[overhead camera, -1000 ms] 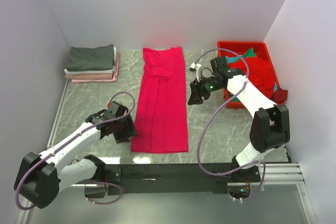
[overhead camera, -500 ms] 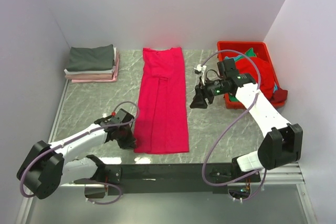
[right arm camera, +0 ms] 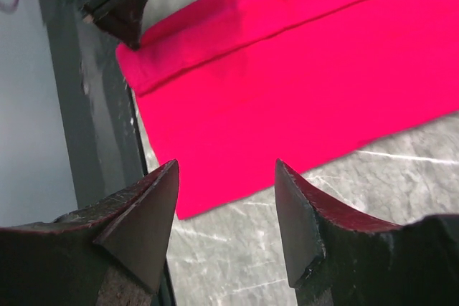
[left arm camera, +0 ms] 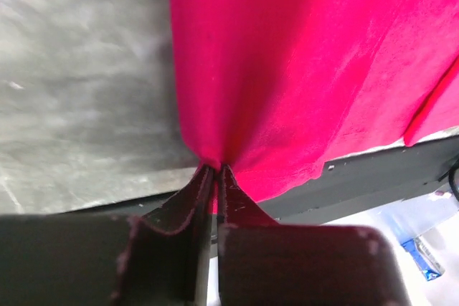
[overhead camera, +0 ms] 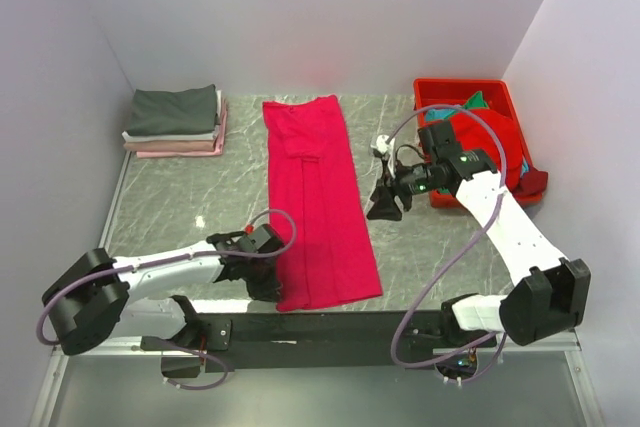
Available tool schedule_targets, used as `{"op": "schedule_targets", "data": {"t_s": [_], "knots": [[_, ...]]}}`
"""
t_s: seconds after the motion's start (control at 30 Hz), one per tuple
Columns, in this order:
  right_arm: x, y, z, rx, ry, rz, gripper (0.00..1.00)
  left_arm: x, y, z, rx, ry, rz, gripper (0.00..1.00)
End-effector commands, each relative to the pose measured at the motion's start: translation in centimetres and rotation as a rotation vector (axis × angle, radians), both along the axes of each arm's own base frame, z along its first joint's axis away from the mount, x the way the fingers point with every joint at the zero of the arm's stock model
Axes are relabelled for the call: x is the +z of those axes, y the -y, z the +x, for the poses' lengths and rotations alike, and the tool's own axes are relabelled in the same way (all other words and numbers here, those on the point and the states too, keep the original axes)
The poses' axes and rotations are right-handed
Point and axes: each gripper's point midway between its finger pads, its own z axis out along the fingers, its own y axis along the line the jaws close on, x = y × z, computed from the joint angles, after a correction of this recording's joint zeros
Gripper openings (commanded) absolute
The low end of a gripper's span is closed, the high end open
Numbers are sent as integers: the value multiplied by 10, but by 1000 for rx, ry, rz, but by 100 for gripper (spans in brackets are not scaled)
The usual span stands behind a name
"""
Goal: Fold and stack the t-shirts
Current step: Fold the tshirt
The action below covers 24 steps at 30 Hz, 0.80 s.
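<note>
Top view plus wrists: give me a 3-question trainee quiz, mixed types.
1. True or false: the left pincer is shut on the pink shirt at its near end.
2. The right pincer is: A) open, empty; B) shut on the shirt; C) shut, empty.
3. What colour is the top item of the folded stack?
Key: 1 true; 2 A; 3 dark grey.
</note>
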Motion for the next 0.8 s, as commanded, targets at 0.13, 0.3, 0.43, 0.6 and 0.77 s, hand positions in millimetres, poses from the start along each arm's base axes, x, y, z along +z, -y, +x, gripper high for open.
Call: {"op": "schedule_targets", "data": {"t_s": [0.13,0.3,0.43,0.6,0.77], "knots": [[-17,4,-56,288,298,-94,71,34,4,7,-31,98,6,47],[-42,1,-66,365,561,-11,88,141,37,36,-232,491,-286,74],[-63,-3,-79,541,462,-1,88,225,58,58,-492,893,-391,79],[-62,-5,-73,526,503,6,86,232,56,87,-715,1181,-226,99],[-79,6,-78,541,512,-55,86,141,54,46,-1099,972,-137,75]]}}
